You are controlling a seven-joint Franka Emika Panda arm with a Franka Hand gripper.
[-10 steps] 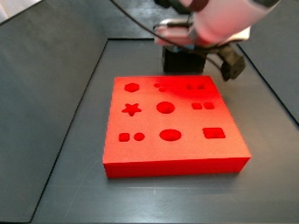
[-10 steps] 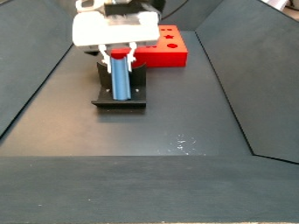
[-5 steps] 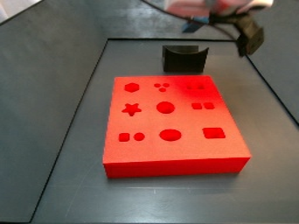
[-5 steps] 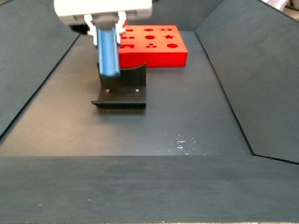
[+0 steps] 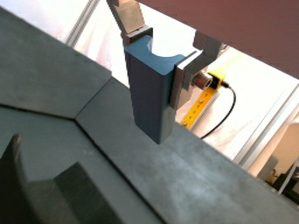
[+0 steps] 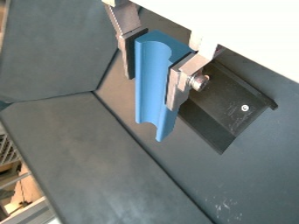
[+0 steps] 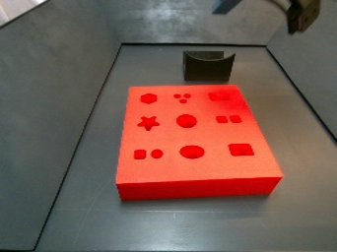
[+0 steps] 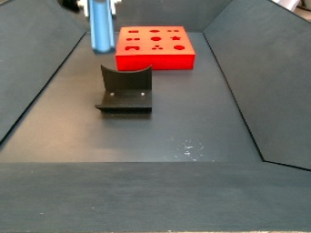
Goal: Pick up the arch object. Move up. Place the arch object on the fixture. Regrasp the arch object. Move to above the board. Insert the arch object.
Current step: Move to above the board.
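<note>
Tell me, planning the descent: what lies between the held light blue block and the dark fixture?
Nothing; in a side view, blue arch object, gripper-held, hangs over fixture.

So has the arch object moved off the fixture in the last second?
Yes. The arch object, clamped in the gripper, has risen straight up, clear of the fixture below it.

Arch object (image 6: 156,83): blue elongated block, upright, clamped between the claw (image 6: 158,54) fingers, raised clear above the fixture (image 8: 125,89). Fixture: dark, empty, just beside the red board (image 7: 192,139), which lies flat.
</note>
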